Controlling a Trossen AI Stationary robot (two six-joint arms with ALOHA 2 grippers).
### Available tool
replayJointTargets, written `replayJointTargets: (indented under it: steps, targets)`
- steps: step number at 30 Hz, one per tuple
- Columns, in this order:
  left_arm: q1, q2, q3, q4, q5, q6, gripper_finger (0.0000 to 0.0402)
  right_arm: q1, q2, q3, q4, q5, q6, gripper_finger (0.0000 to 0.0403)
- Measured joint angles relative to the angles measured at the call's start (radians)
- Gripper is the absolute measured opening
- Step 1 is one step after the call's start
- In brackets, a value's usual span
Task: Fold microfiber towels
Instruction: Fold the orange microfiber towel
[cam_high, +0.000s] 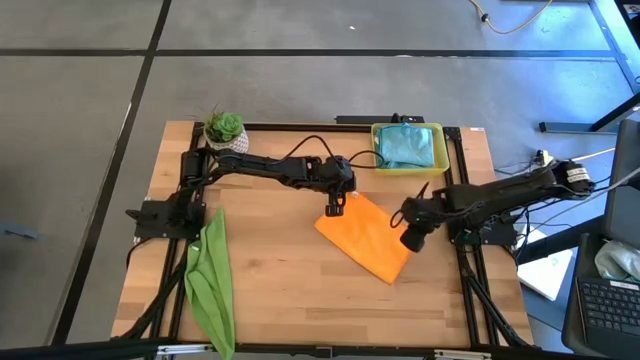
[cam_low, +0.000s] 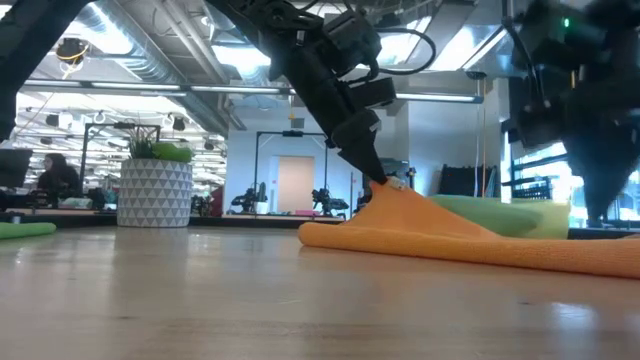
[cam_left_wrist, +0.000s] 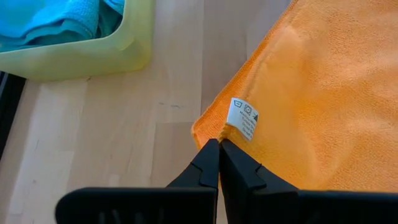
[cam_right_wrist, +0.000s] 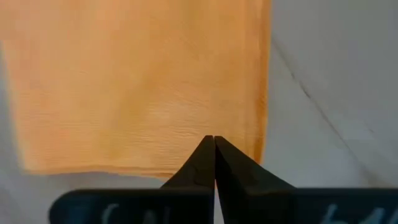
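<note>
An orange microfiber towel (cam_high: 365, 238) lies folded at the table's middle. My left gripper (cam_high: 334, 209) is shut on its far left corner. My right gripper (cam_high: 410, 242) is shut just above the towel's right edge (cam_right_wrist: 264, 93), with nothing between its fingers. In the low view it hangs dark at the right (cam_low: 598, 215), above the cloth. A lime green towel (cam_high: 210, 282) lies bunched lengthwise along the table's left side. Teal towels (cam_high: 405, 145) sit in the yellow tray (cam_high: 440, 160) at the far right. My left gripper pinches the orange towel's edge at its corner (cam_left_wrist: 214, 134) between its two fingers, right beside the white care label (cam_left_wrist: 242, 118). The fingers slant down from the far left. That corner is raised into a peak (cam_low: 388, 192); the rest lies on the table.
A potted plant (cam_high: 225, 130) stands at the far left corner. The black frame rails (cam_high: 470, 290) run along the table's sides. Bare wood (cam_high: 300, 300) shows between the green towel and the orange one, toward the near edge.
</note>
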Motion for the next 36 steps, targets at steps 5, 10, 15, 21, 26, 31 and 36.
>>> replayJointTargets:
  steps: [5, 10, 15, 21, 26, 31, 36]
  targets:
    - [0.000, 0.000, 0.000, 0.000, 0.008, 0.000, 0.0000, -0.001, 0.043, -0.064, -0.002, -0.030, 0.026, 0.0006]
    - [0.000, 0.000, 0.000, 0.001, 0.056, 0.000, 0.0000, -0.001, 0.046, -0.120, -0.010, -0.084, 0.120, 0.0004]
    - [0.004, 0.000, 0.000, 0.002, 0.055, 0.022, 0.0000, -0.001, 0.043, -0.128, -0.003, -0.100, 0.143, 0.0004]
    - [0.006, 0.000, 0.000, 0.010, -0.049, 0.113, 0.0000, 0.000, 0.045, -0.125, -0.004, -0.093, 0.142, 0.0003]
    - [0.017, -0.001, 0.000, 0.056, -0.034, 0.194, 0.0000, 0.000, 0.046, -0.125, -0.011, -0.100, 0.094, 0.0003]
    - [0.034, -0.005, 0.000, 0.049, -0.067, 0.197, 0.0000, 0.000, 0.046, -0.125, -0.012, -0.108, 0.061, 0.0004]
    - [0.064, -0.023, 0.001, -0.011, -0.099, 0.194, 0.0000, 0.001, 0.048, -0.126, -0.057, -0.146, 0.007, 0.0015]
